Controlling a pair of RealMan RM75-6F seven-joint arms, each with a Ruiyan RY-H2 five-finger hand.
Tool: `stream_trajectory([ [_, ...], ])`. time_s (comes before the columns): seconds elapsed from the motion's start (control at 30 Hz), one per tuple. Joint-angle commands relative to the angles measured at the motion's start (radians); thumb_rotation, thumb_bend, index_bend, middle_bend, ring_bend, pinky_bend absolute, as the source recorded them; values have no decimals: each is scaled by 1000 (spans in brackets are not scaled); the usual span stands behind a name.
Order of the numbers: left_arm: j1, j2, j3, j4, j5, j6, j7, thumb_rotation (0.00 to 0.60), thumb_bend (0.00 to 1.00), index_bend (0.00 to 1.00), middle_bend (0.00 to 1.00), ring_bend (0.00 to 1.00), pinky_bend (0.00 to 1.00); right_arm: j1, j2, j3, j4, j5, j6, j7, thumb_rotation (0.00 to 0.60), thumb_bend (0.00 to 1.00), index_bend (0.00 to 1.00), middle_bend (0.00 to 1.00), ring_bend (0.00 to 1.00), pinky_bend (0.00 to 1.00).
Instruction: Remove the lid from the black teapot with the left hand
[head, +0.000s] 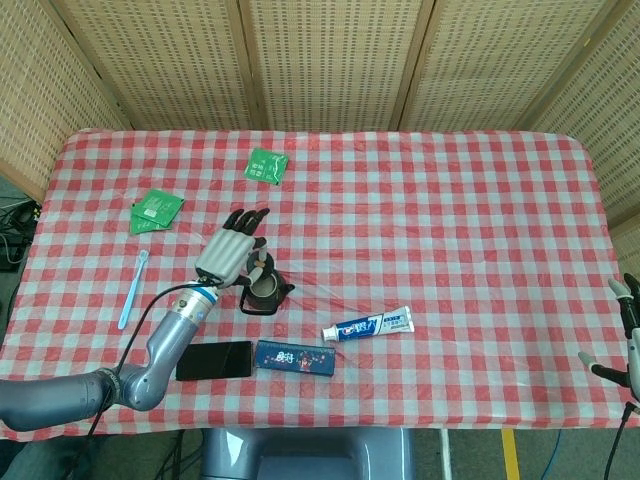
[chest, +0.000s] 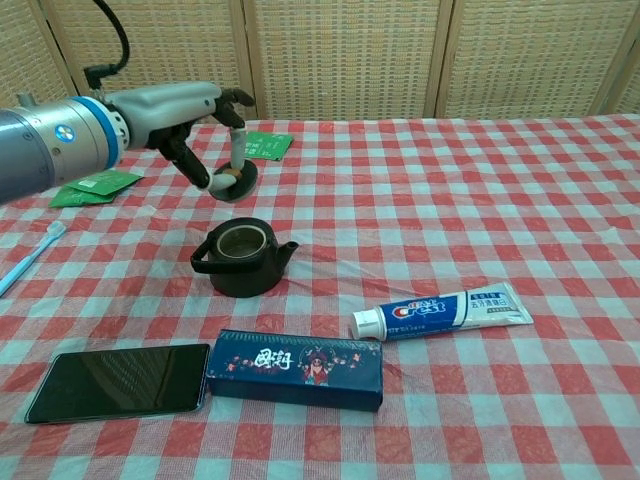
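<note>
The black teapot (head: 263, 294) (chest: 243, 262) stands on the checked tablecloth with its top open and its inside showing. My left hand (head: 227, 255) (chest: 190, 112) is raised above and behind the pot. It pinches the small round black lid (chest: 233, 182) by its knob between thumb and a finger, and the lid hangs clear of the pot. Only the fingertips of my right hand (head: 627, 338) show, at the right edge of the head view, apart and holding nothing.
A toothpaste tube (chest: 440, 310) lies right of the pot. A dark blue box (chest: 295, 368) and a black phone (chest: 115, 380) lie in front of it. Green packets (chest: 265, 145) (chest: 95, 183) and a blue toothbrush (chest: 25, 262) lie to the back and left.
</note>
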Motion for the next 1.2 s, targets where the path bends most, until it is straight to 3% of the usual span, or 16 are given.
stream_trajectory([
  [0.03, 18, 25, -6, 14, -21, -2, -29, 600, 351, 705, 0, 0, 0, -1, 1, -1, -2, -3, 3, 0, 600, 0, 51, 0, 0, 0],
  [0.3, 65, 5, 44, 185, -55, -89, -137, 600, 351, 695, 0, 0, 0, -2, -1, -5, -4, -9, 4, -7, 600, 0, 54, 0, 0, 0],
  [0.47, 86, -54, 71, 323, -15, -153, -231, 600, 351, 687, 0, 0, 0, 1, -5, -5, -6, -7, 1, -19, 600, 0, 54, 0, 0, 0],
  [0.63, 100, -85, 87, 387, 40, -173, -287, 600, 348, 644, 0, 0, 0, 2, -7, -4, -6, -3, -1, -23, 600, 0, 55, 0, 0, 0],
  [0.7, 103, -92, 87, 399, 57, -176, -304, 600, 309, 541, 0, 0, 0, 2, -7, -4, -5, -2, -3, -23, 600, 0, 55, 0, 0, 0],
  [0.83, 109, -83, 84, 384, 82, -177, -326, 600, 72, 39, 0, 0, 0, 1, -4, -4, -7, -4, -1, -18, 600, 0, 54, 0, 0, 0],
  [0.93, 117, -51, 78, 341, 102, -167, -340, 600, 2, 0, 0, 0, 0, -1, -2, -5, -8, -6, 2, -15, 600, 0, 55, 0, 0, 0],
  [1.2, 218, 140, 59, 121, 247, 20, -453, 600, 0, 0, 0, 0, 0, -5, 4, -10, -13, -18, 9, 0, 600, 0, 56, 0, 0, 0],
])
